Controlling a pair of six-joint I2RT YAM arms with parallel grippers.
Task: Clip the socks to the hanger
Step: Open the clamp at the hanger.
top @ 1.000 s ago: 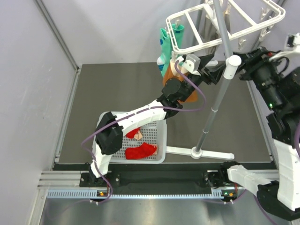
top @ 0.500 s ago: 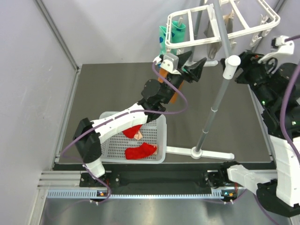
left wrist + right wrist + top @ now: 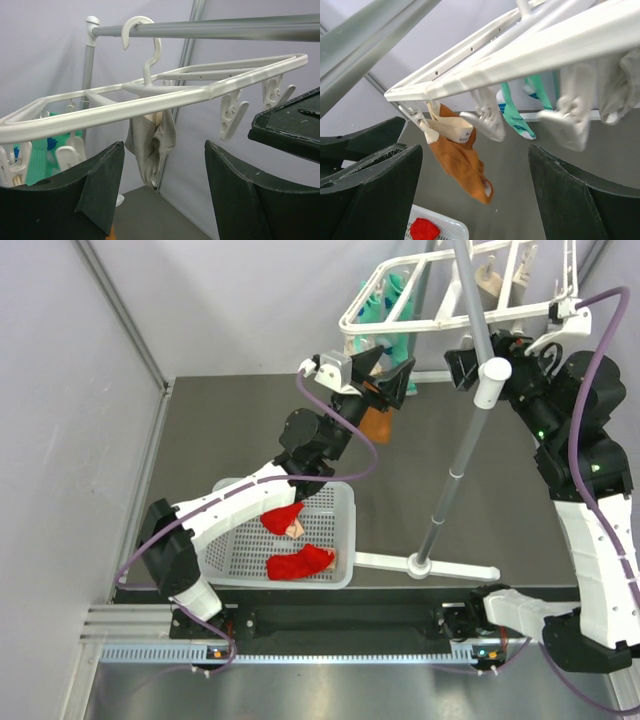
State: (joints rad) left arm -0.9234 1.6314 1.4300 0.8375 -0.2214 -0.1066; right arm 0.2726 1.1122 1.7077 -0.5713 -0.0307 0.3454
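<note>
White hanger (image 3: 150,101) above left end effector (image 3: 162,149) and right end effector (image 3: 475,150), both wide.

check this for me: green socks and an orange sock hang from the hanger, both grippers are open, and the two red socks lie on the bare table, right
One thing is off: the red socks lie inside the white basket, not on the bare table, as the top view shows. The rest holds: green socks and an orange sock hang from the hanger, and the left gripper and right gripper are open.
</note>
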